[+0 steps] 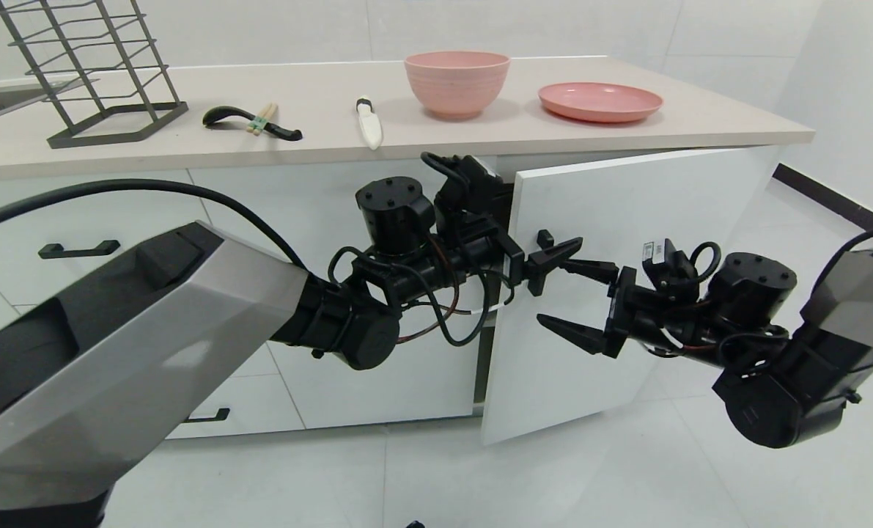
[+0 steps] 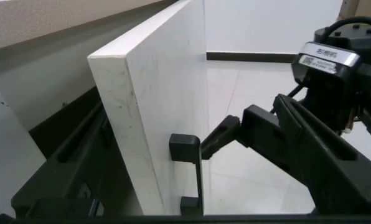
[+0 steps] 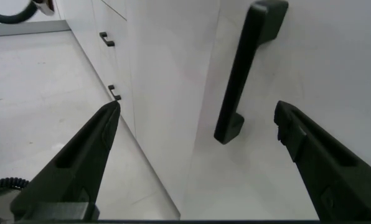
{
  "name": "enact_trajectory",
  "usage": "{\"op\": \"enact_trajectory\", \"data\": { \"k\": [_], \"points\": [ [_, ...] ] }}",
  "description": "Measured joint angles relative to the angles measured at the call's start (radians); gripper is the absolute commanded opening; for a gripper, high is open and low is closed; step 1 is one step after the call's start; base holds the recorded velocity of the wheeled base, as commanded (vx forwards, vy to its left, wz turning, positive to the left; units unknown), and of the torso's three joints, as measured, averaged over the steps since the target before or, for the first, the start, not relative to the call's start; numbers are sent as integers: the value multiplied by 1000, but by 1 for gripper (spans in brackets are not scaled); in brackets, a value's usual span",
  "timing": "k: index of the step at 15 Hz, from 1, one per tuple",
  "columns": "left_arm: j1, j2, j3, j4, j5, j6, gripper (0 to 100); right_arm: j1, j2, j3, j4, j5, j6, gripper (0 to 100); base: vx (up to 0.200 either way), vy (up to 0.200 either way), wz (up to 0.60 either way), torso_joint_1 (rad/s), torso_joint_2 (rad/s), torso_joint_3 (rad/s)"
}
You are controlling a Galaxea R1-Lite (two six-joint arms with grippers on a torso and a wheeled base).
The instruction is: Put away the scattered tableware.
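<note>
One bowl [image 1: 457,82], one plate [image 1: 599,101], one rack [image 1: 121,126] — one spoon [image 1: 223,114], one knife [image 1: 369,125], one chopstick pair [image 1: 262,119].

Grey arm shells [image 1: 150,345], blk joints [image 1: 396,209], looped cables [image 1: 451,323].

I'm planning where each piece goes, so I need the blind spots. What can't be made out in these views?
Cabinet inside: in the head view the half-open door and the left arm hide it.
Dish rack: top cut off by the head view's upper edge.
Pink bowl: in the head view its near wall hides the bottom.
Chopsticks: too small in the head view to count.
</note>
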Motion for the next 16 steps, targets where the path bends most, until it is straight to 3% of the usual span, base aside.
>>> {"op": "enact_trajectory", "data": {
  "k": [1, 5, 10, 16],
  "points": [
    [0, -1, 1, 1, 4, -14, 100, 0, -22, 26, 1, 0, -1, 100, 0, 0, 0, 0, 0, 0],
    [0, -4, 3, 23, 7, -20, 100, -9, -200, 224, 0, -2, -3, 100, 0, 0, 0, 0, 0, 0],
    [3, -5, 4, 30, 8, -26, 100, -19, -609, 530, 3, -3, -3, 100, 0, 0, 0, 0, 0, 0],
    [-2, -5, 20, 44, 23, -26, 100, -137, -1127, 641, 109, -6, -21, 100, 0, 0, 0, 0, 0, 0]
  ]
}}
